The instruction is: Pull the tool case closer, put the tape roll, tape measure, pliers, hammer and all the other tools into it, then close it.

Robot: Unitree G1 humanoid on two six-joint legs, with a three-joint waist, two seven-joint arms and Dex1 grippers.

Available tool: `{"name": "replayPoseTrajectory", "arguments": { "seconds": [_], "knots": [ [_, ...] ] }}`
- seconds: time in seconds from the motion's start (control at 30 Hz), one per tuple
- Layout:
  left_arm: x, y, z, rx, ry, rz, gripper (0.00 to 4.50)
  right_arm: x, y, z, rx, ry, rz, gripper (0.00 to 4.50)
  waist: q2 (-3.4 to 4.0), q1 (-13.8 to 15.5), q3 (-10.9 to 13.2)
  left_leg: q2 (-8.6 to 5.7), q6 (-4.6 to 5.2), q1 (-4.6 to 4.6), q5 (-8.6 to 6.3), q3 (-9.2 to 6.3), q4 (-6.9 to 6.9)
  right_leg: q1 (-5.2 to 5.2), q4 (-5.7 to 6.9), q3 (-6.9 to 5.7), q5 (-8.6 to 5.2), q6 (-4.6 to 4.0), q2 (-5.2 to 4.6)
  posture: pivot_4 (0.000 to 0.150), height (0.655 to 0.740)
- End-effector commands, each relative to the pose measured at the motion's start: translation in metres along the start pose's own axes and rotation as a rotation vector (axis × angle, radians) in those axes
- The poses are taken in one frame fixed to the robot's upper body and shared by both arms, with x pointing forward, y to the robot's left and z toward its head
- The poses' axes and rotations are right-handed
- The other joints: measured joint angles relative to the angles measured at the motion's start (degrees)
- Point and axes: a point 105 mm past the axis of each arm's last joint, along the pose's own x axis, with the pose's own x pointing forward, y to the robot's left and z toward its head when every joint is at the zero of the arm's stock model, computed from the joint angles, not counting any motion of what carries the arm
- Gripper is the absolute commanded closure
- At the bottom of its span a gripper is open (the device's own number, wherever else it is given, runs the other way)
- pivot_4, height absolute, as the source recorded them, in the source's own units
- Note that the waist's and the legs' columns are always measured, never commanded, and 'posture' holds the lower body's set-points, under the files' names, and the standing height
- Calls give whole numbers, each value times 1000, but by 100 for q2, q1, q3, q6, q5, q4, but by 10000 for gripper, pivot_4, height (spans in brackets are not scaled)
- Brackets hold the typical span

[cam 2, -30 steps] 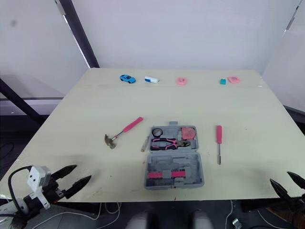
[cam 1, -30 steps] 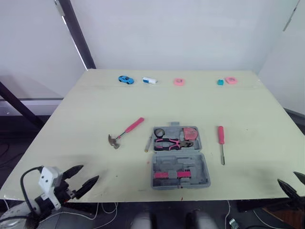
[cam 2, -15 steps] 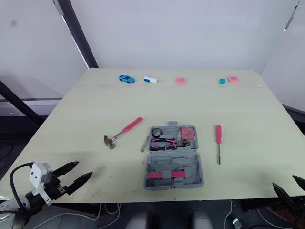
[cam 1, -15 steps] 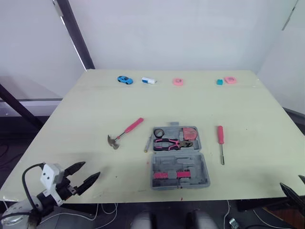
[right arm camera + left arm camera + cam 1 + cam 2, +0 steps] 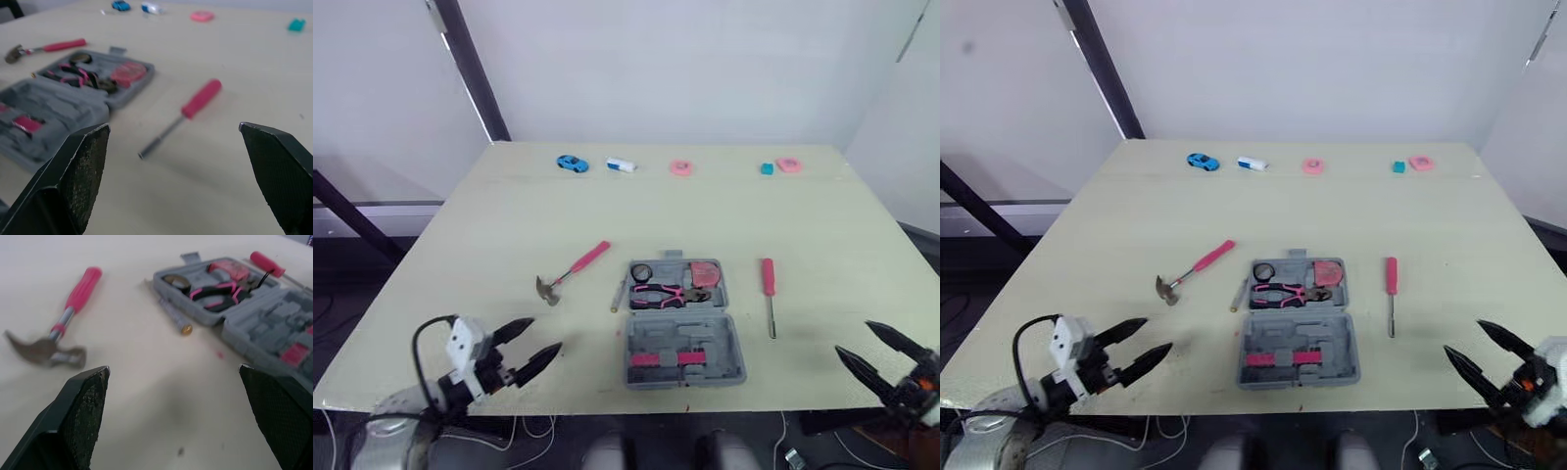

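Nearest the robot, both arms had come forward over the last second. The left gripper [image 5: 546, 334], which had hung over the near-left corner, now reached further in over the surface [image 5: 460, 255], its jaws spread wide and empty. The right gripper [image 5: 853, 337], a moment earlier barely past the near-right edge, had risen into plain sight, jaws likewise parted and holding nothing.

Between them, near the front edge, the tool case [image 5: 705, 333] lay open and flat where it had been, so nothing had yet been pulled or packed in that second. Its far half already held the pliers [image 5: 671, 294], the black tape roll [image 5: 640, 271] and the pink tape measure [image 5: 704, 273].

Three tools were left out. A slim grey tool [image 5: 619, 292] with a brass tip lay just beside the case's left wall, the pink-handled hammer [image 5: 573, 272] lay further left, apart from the case, and the pink-handled screwdriver [image 5: 768, 294] lay off to the right.

The change reads as both arms setting up to work — probably the left for the hammer or slim tool and the right for the screwdriver, though either could first take hold of the case.

Along the far edge sat a blue toy car [image 5: 572, 164] and a few small pink, white and teal items, well apart from everything else.
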Motion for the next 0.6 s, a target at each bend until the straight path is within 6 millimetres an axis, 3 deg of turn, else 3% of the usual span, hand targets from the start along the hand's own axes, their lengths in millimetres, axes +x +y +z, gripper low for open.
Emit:
{"name": "replayPoseTrajectory", "arguments": {
  "seconds": [0.03,0.23,0.6],
  "knots": [
    [13,0,13,26,-29,20,0,8,5,13,-25,-28,39,443,0,9,0,-5,0,-1,0,0,0,0,-1,0,0,0,1,1500,7400],
    [45,-13,19,-6,-66,75,0,21,20,19,-55,-43,124,443,-1,31,1,-13,1,-5,0,-1,1,2,-3,1,1,2,9,1500,7400],
    [95,-20,7,-20,26,271,0,36,38,25,-94,-84,224,443,-2,27,1,-14,1,-4,0,-3,5,6,1,2,3,6,22,1500,7400]
  ]
}}
